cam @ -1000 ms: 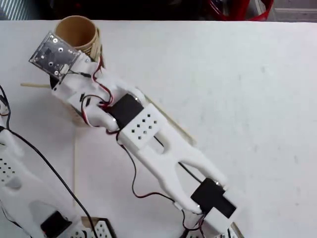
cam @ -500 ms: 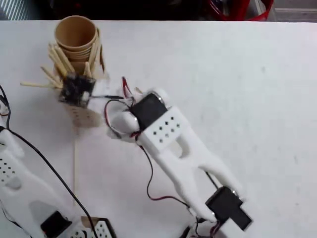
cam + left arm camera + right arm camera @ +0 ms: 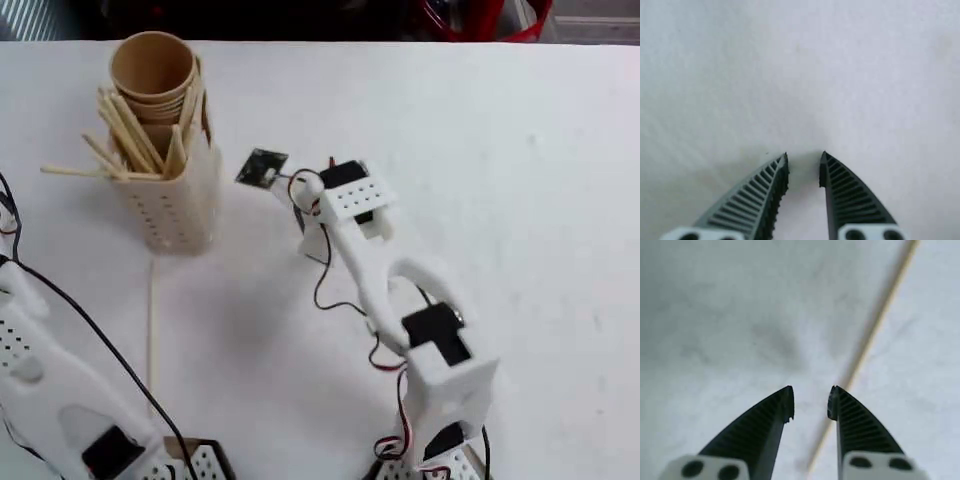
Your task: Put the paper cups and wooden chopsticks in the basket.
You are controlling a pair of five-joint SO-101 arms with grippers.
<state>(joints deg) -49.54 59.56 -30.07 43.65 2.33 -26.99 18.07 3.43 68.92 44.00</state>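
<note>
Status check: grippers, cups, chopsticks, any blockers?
Both open, empty: left gripper over bare table, right gripper over a loose chopstick. Paper cups in basket; second chopstick on table beside it. No blockers.

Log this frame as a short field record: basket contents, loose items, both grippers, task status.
basket: upright on the table, holding stacked paper cups and a bunch of wooden chopsticks
loose chopstick: flat on the table, just below the basket in the high view
chopstick by right gripper: flat on the table, beside the fingertips
left gripper: open, empty, over bare table
right gripper: open, empty
status: unfinished, chopsticks left outside the basket
</note>
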